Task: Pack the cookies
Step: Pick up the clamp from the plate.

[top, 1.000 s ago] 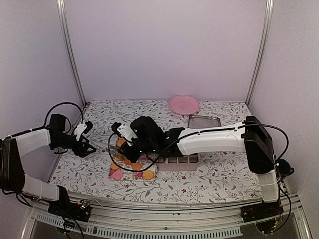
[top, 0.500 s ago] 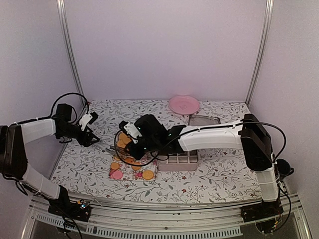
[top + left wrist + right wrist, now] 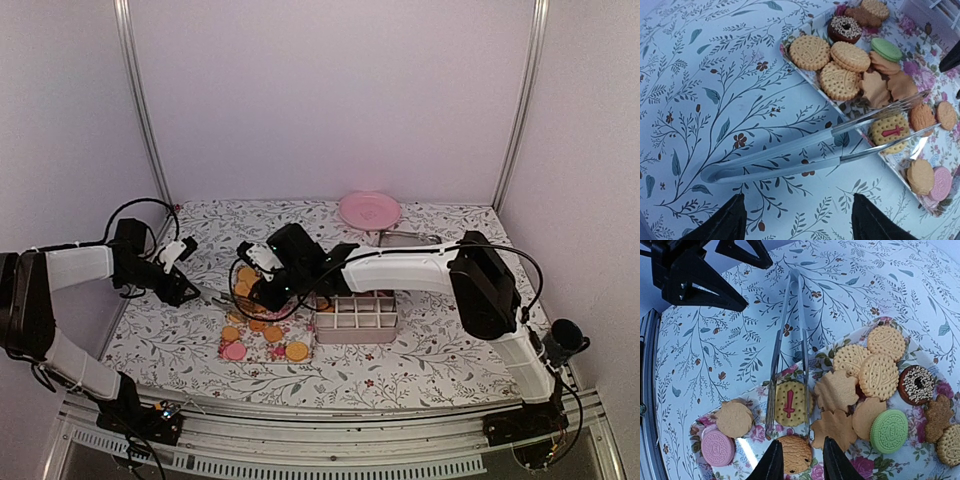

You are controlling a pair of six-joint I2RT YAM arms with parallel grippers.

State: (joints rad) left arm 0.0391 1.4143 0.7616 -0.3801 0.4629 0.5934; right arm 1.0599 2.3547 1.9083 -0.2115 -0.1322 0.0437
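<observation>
The cookies [image 3: 262, 322] lie on a flowered tray [image 3: 258, 348]: golden rounds, a pink one, a green one [image 3: 889, 430] and a chocolate ring [image 3: 916, 384]. Metal tongs [image 3: 790, 155] lie on the cloth with their tips on the tray, either side of a yellow cookie with a red mark [image 3: 790, 402]. My left gripper [image 3: 800, 222] is open and empty, just short of the tongs' handle end. My right gripper [image 3: 801, 462] is open and hovers over a brown cookie [image 3: 794, 454] at the tong tips. A white grid box [image 3: 358, 316] stands right of the tray.
A pink plate [image 3: 369, 210] sits at the back and a metal tray [image 3: 410, 240] lies beside it. The right arm stretches across the table above the grid box. My left gripper [image 3: 757, 285] shows close by in the right wrist view.
My left gripper has moved right, toward the tongs' handle. My right arm has swung toward the back, uncovering the grid box, while its gripper stays over the tray's far end.
</observation>
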